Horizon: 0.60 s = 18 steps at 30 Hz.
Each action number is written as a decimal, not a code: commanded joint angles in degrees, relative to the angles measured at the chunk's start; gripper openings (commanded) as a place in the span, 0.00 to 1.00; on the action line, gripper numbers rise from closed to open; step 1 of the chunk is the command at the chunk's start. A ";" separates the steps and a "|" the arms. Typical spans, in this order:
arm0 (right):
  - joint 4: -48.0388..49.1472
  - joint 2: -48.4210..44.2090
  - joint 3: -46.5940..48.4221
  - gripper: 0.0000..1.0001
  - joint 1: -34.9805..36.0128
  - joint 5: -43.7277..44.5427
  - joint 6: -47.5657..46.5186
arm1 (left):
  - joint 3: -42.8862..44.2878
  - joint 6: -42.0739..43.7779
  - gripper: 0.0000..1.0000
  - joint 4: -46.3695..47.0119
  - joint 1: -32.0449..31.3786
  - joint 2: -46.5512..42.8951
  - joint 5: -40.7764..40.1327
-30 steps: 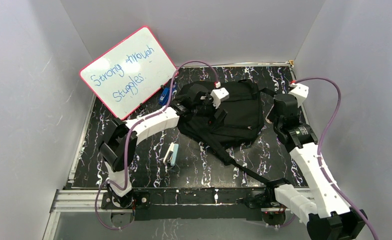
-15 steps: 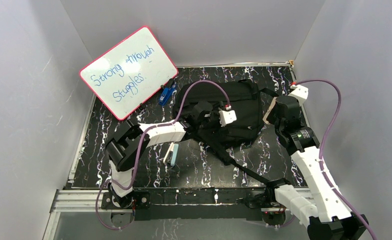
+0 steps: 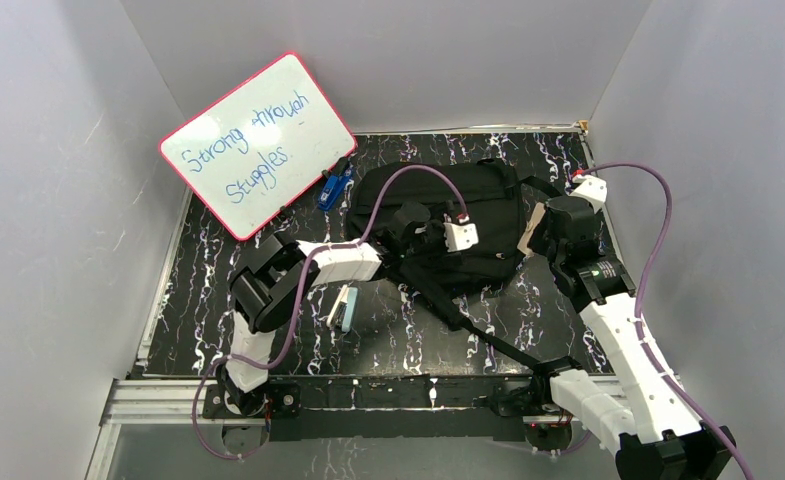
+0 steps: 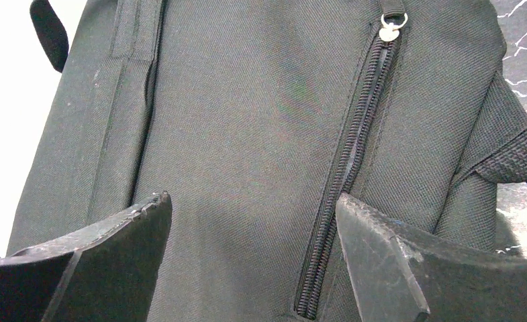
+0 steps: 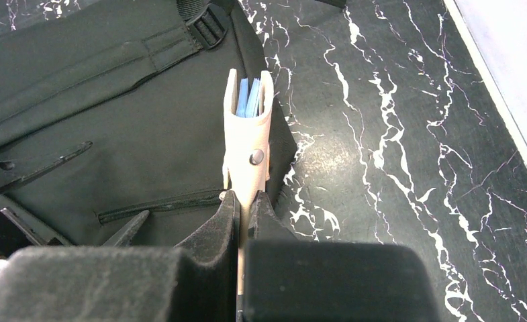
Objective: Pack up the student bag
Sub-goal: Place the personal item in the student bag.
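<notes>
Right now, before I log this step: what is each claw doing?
Left claw: open, empty, above the student bag.
Right claw: closed on a beige snap case.

Robot lab booth: white walls [image 3: 418,60], black marbled tabletop [image 3: 408,340].

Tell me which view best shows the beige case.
Right wrist: the beige case, snap and blue contents visible, sits pinched in the right gripper. Top external shows only a sliver; left wrist, nothing.

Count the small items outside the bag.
3: a blue item beside the whiteboard, a pale item by the left arm, a beige case in the right gripper. Others may be hidden under the arms.
</notes>
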 commanded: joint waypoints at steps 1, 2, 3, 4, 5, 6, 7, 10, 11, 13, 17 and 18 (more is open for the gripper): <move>3.82 -0.84 0.33 0.00 -0.12 -0.01 -0.73 | 2.60 2.94 0.88 0.45 0.18 0.35 0.08; 3.84 -0.84 0.37 0.00 -0.07 -0.01 -0.83 | 2.72 3.27 0.88 0.16 0.18 0.62 -0.16; 3.89 -0.91 0.32 0.00 -0.12 -0.01 -0.90 | 2.90 3.60 0.87 0.04 0.16 0.92 -0.46; 3.93 -0.93 0.29 0.00 -0.10 -0.01 -0.93 | 2.97 3.92 0.87 0.03 0.18 1.29 -0.72; 4.00 -1.01 0.18 0.00 -0.14 -0.03 -0.93 | 3.21 4.13 0.86 0.17 0.18 1.67 -1.14; 3.94 -1.06 0.19 0.00 -0.14 -0.07 -0.93 | 3.54 4.15 0.84 0.31 0.14 1.99 -1.83; 3.93 -1.05 0.12 0.00 -0.12 -0.17 -0.93 | 3.93 4.10 0.82 0.44 0.18 2.41 -2.63; 4.02 -1.20 -0.14 0.00 -0.11 -0.61 -0.93 | 4.63 3.92 0.70 1.95 0.18 3.07 -5.03; 4.06 -1.20 -0.22 0.00 -0.10 -0.75 -0.93 | 4.79 3.98 0.66 2.59 0.18 3.13 -5.57; 4.19 -1.20 -0.31 0.00 -0.08 -1.27 -0.93 | 5.00 4.31 0.57 3.18 0.18 3.41 -6.40; 4.37 -1.02 -0.53 0.00 -0.11 -2.05 -0.80 | 5.08 4.64 0.46 3.60 0.18 3.51 -7.58; 4.37 -0.97 -0.51 0.00 -0.06 -2.23 -0.71 | 5.04 4.67 0.42 3.47 0.17 3.35 -7.57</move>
